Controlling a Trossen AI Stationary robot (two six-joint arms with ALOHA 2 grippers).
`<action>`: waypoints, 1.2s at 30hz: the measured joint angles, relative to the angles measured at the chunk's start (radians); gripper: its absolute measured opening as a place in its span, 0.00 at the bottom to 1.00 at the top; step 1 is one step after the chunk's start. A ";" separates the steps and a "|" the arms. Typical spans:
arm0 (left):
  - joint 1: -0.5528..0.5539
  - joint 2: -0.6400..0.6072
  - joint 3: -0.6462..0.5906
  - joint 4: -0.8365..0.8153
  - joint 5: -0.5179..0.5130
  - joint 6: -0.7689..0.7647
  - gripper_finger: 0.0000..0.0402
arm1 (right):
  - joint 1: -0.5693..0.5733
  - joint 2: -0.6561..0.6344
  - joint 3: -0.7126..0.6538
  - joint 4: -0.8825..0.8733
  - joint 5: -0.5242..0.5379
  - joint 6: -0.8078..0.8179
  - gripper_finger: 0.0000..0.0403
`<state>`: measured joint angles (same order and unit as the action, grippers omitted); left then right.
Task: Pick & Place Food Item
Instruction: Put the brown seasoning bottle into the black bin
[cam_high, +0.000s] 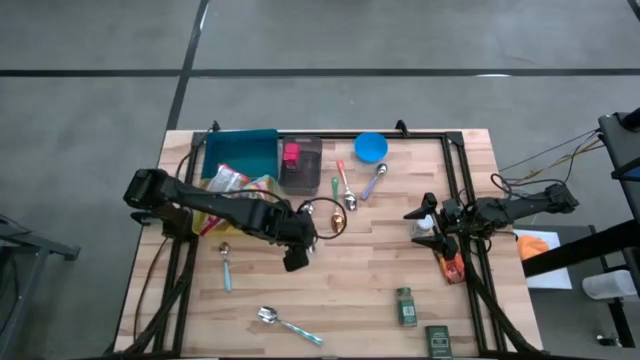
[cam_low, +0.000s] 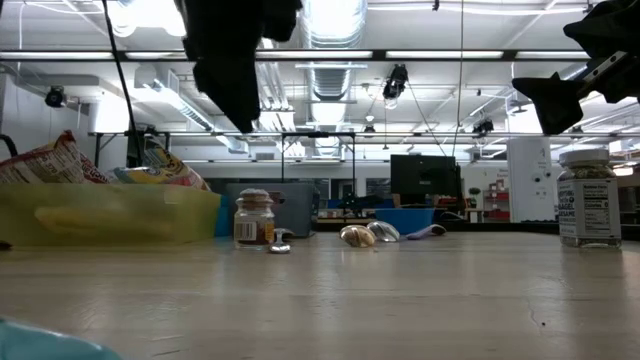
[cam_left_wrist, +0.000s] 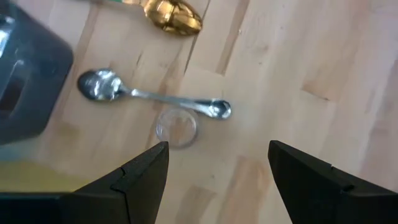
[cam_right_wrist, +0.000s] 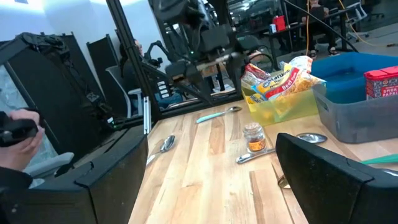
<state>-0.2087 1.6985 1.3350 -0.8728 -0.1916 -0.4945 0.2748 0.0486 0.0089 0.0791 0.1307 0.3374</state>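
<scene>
A small clear jar (cam_left_wrist: 176, 127) with brown contents (cam_low: 254, 220) stands upright on the wooden table (cam_high: 370, 270), next to the handle end of a silver spoon (cam_left_wrist: 155, 96). My left gripper (cam_left_wrist: 217, 171) hangs open above the table, tilted steeply down, with the jar just ahead of its fingertips and nothing between them; the high view shows it near the table's middle (cam_high: 297, 258). Snack bags (cam_high: 235, 182) lie in a yellow bin (cam_low: 110, 215) at the far left. My right gripper (cam_high: 420, 215) waits open and level at the right edge.
A grey bin (cam_high: 300, 165) with a red box, a teal bin (cam_high: 240, 150) and a blue bowl (cam_high: 370, 147) line the far side. Spoons (cam_high: 345, 190) lie mid-table. A spice jar (cam_high: 405, 305) and a green box (cam_high: 437, 340) sit at the near right. A person's hand (cam_right_wrist: 18, 130) shows beyond the table.
</scene>
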 joint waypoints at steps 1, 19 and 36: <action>0.002 0.000 -0.022 0.031 0.000 0.017 0.69 | 0.000 0.000 0.000 0.000 0.000 0.000 0.87; 0.047 0.000 -0.253 0.367 0.000 0.230 0.69 | 0.000 0.000 0.000 0.000 0.000 0.000 0.87; 0.106 0.000 -0.383 0.511 0.027 0.232 0.69 | 0.000 0.000 0.000 0.000 0.000 0.000 0.87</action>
<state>-0.1022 1.6989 0.9518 -0.3613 -0.1649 -0.2628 0.2745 0.0483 0.0086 0.0791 0.1308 0.3374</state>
